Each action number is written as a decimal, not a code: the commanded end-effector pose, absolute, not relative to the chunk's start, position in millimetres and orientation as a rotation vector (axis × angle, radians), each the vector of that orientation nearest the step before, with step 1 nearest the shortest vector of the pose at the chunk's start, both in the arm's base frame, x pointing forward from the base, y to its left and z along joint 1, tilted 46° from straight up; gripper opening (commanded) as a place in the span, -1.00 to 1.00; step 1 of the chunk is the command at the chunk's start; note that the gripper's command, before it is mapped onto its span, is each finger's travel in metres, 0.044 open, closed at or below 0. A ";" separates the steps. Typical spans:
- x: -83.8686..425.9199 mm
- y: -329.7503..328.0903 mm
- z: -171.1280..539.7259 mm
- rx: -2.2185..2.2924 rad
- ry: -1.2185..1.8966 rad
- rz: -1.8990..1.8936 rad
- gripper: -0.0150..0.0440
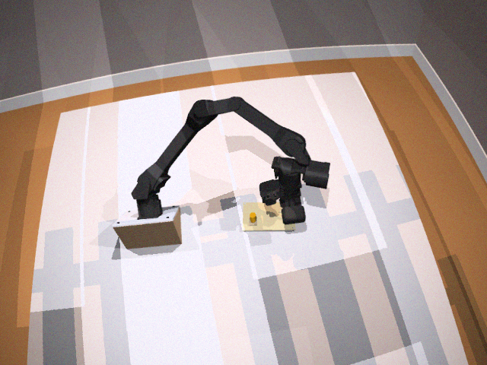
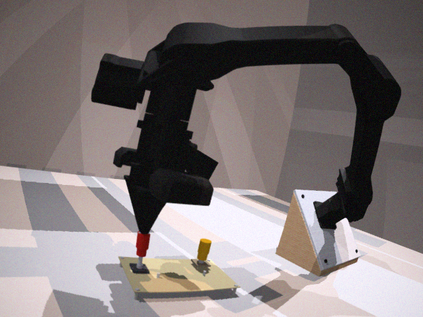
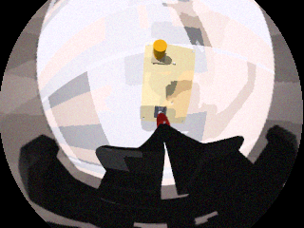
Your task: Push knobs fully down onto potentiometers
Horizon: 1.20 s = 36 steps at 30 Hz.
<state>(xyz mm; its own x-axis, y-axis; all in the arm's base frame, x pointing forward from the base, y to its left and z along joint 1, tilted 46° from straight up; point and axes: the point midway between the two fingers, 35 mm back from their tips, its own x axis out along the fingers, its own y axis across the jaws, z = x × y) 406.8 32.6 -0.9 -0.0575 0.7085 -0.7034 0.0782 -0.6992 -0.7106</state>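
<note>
A yellow circuit board (image 1: 265, 226) (image 2: 205, 284) (image 3: 182, 106) stands on short legs. A red knob (image 2: 143, 244) (image 3: 162, 120) is upright on the shaft of a black potentiometer (image 2: 139, 269) (image 3: 160, 111), with bare grey shaft showing between them. It is hidden in the top view. An orange-yellow knob (image 1: 253, 217) (image 2: 204, 249) (image 3: 160, 47) stands over the other potentiometer (image 2: 200, 263), with a small gap of shaft below it. My gripper (image 2: 145, 232) (image 3: 162, 127) is shut and empty, its tips at the top of the red knob, seemingly touching it.
My arm's base stands on a wedge-shaped wooden block (image 1: 151, 236) (image 2: 293, 235) with a white sloping top, to the left of the board in the top view. Small pins (image 2: 204, 273) stick up from the board. Shadows cross the board and table.
</note>
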 end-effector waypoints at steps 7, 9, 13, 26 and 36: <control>406.8 47.9 -10.9 -1.762 -0.862 1.820 -0.49; 406.6 49.1 -12.1 -1.762 -0.862 1.820 -0.49; 406.6 49.6 -12.6 -1.762 -0.862 1.820 -0.49; 406.3 52.5 -15.4 -1.762 -0.862 1.820 -0.49; 406.2 53.8 -16.8 -1.762 -0.862 1.820 -0.49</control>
<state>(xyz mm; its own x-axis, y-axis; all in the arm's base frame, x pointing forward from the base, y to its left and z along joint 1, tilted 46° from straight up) 406.1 38.9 -7.2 -0.0540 0.7086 -0.7035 0.0749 -0.6997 -0.7105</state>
